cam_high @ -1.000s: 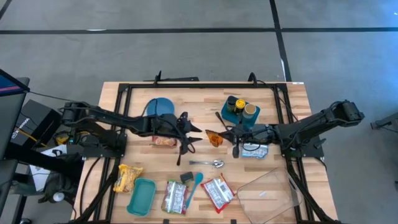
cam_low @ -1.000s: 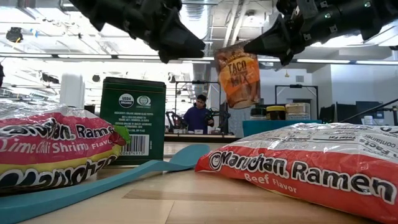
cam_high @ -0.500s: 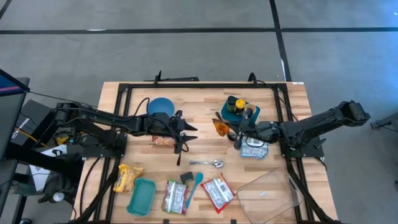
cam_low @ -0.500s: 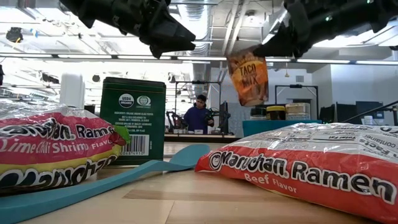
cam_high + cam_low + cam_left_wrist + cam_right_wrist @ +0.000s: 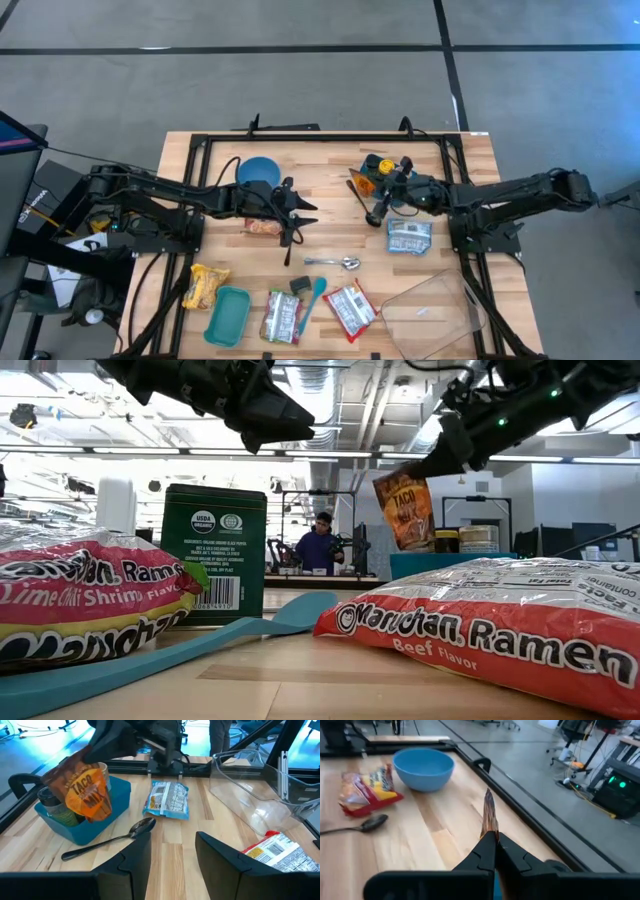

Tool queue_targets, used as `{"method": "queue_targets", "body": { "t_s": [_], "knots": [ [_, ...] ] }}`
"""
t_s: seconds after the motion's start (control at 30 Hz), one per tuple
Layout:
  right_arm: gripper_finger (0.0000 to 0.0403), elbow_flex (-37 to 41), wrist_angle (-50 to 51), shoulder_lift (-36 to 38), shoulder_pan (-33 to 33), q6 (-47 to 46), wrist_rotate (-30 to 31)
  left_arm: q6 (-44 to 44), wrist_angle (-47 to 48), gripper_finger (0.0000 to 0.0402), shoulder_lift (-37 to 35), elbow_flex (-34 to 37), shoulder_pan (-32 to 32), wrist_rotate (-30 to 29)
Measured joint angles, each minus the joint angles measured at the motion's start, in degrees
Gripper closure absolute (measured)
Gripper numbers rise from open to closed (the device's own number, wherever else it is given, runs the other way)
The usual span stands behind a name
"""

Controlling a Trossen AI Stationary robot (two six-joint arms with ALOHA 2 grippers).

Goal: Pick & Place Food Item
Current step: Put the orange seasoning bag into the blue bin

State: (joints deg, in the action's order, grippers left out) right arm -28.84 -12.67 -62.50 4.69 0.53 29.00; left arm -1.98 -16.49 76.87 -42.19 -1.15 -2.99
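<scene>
Left arm: reaches in from the table's left side, left gripper (image 5: 297,213) hanging above the boards near the table's middle, just beside a small red snack packet (image 5: 263,227).
Left fingers: apart, empty, nothing between them in the left wrist view.
Blue bowl: (image 5: 258,171) behind the left arm, untouched.
Near edge of table (image 5: 330,170): yellow snack bag (image 5: 203,285), teal tray (image 5: 228,315), two ramen packets (image 5: 283,315) (image 5: 350,308) with a teal spatula (image 5: 312,297) between them; a spoon (image 5: 335,262) lies farther in.
Task item: orange taco mix pouch (image 5: 365,184), pinched at its top edge and hanging in the air, no longer over the table's middle but carried back and to the right, now touching or just over the near rim of the teal bin (image 5: 107,815) that holds the jars.
Right gripper: (image 5: 385,190) at the bin's left rim, arm stretched in from the right.
Right fingers: closed tight on the pouch's top seam, shown edge-on in the right wrist view (image 5: 489,817).
Change: pouch lower and closer to the bin than a moment ago; left arm almost still and clear.
Meaning for the task: transport looks nearly done, placing stage at hand; release should wait until the pouch sits inside the bin wall, not against it.
Far right: silver-blue packet (image 5: 408,236) and clear container (image 5: 435,305) lying undisturbed.
</scene>
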Motion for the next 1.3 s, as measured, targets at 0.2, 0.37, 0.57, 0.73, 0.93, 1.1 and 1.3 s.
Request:
{"method": "queue_targets", "body": {
  "t_s": [0.2, 0.37, 0.57, 0.73, 0.93, 1.1, 1.3],
  "knots": [
    [0.0403, 0.0, 4.32, 0.0, 5.72, -0.36, -0.62, 0.0, 0.0, 0.0259, 0.01, 0.0, 0.0, -0.01],
    [0.0403, 0.0, 4.42, 0.0, 8.42, -0.46, -0.64, 0.0, -0.02, 0.0258, 0.01, 0.0, 0.0, 0.01],
    [0.0403, 0.0, 3.95, 0.0, 10.04, -0.43, -0.64, 0.0, -0.02, 0.0259, 0.01, 0.0, -0.01, 0.01],
    [0.0403, 0.02, 3.71, 1.64, 10.11, -0.3, -0.67, 0.0, -0.02, 0.0259, 0.01, 0.0, 0.0, -0.01],
    [0.0403, 0.02, 5.02, 3.76, 10.11, -0.1, -0.67, 0.0, -0.03, 0.0258, 0.03, 0.0, 0.0, 0.0],
    [0.0403, 0.18, 7.48, 3.58, 10.11, -0.52, -0.6, 0.0, -0.04, 0.0259, 0.03, 0.0, 0.0, 0.0],
    [0.0403, 2.54, 4.64, 3.24, 10.59, -0.51, -0.01, 0.0, -0.07, 0.0259, 0.03, 0.0, -0.02, -0.03]
  ]
}}
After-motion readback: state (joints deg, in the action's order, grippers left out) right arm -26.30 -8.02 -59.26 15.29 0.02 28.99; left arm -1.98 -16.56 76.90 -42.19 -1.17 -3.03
